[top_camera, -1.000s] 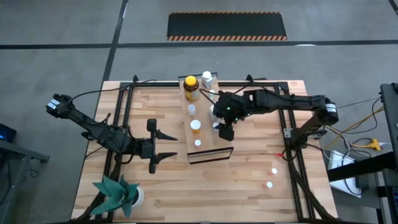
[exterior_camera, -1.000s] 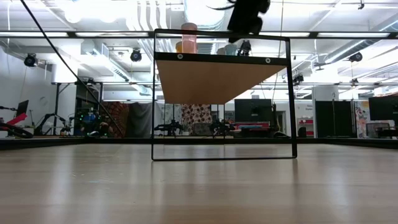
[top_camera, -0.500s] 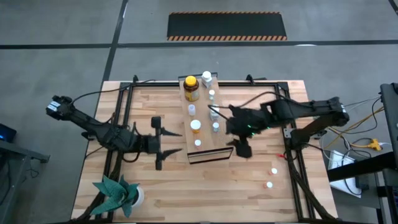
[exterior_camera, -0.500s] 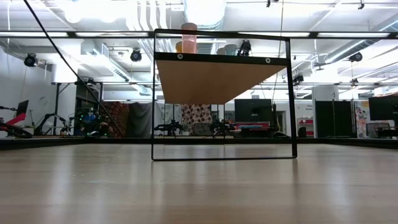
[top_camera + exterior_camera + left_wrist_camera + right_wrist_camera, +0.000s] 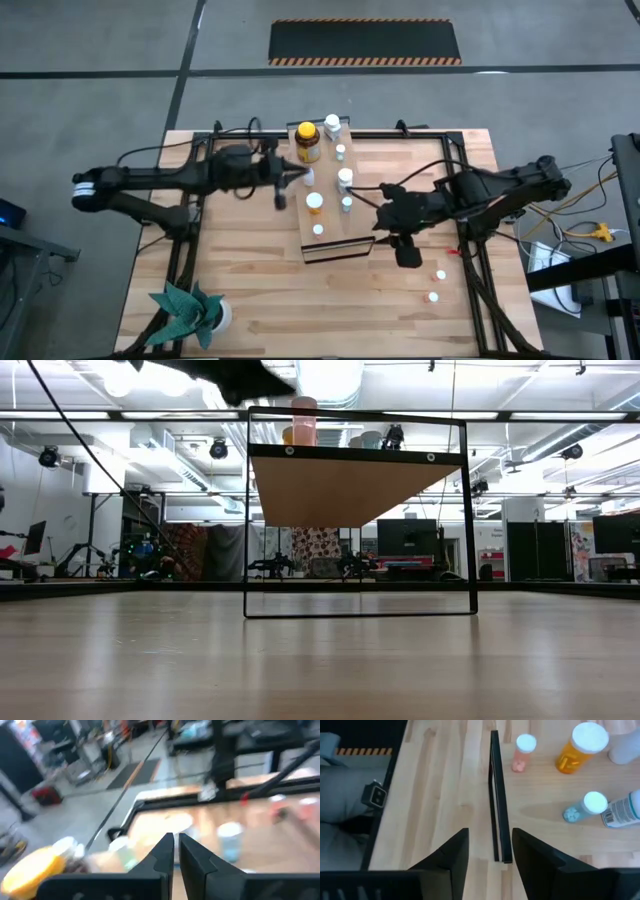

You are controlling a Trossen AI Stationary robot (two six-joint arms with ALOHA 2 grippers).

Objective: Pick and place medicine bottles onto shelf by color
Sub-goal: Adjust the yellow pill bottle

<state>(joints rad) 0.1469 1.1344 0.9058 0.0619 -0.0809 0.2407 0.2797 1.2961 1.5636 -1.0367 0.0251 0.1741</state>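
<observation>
Your left gripper (image 5: 283, 187) hung over the shelf's (image 5: 330, 215) left edge, near the far end, with its fingers (image 5: 162, 855) pressed together on nothing — in the left wrist view they met edge to edge. Your right gripper (image 5: 408, 250) sat off the shelf's right near corner, above the table (image 5: 250, 300); its fingers (image 5: 451, 855) stood apart with nothing between them, and the right wrist view looked down past them at the shelf's dark edge (image 5: 497, 795).

Most of the bottles were on the shelf. The amber bottle (image 5: 308, 142) with the yellow cap stood at the shelf's far end, a white bottle (image 5: 332, 126) just beside it to the right. Down the shelf's left side ran a white-capped bottle (image 5: 309, 176), an orange one (image 5: 315, 204) and a small white-capped one (image 5: 318, 230) nearest the dark end face. On the shelf's right side stood three more white-capped ones (image 5: 344, 180).

Two small bottles (image 5: 440, 274) lay on the table, well to the right of the shelf's near end — the second (image 5: 432, 297) nearer you. The green paper plant (image 5: 185, 312) stood far off the shelf, at the table's near left corner.

In the low view the shelf (image 5: 355, 485) showed as a board in a dark frame, with bottle tops (image 5: 303, 420) above it.
</observation>
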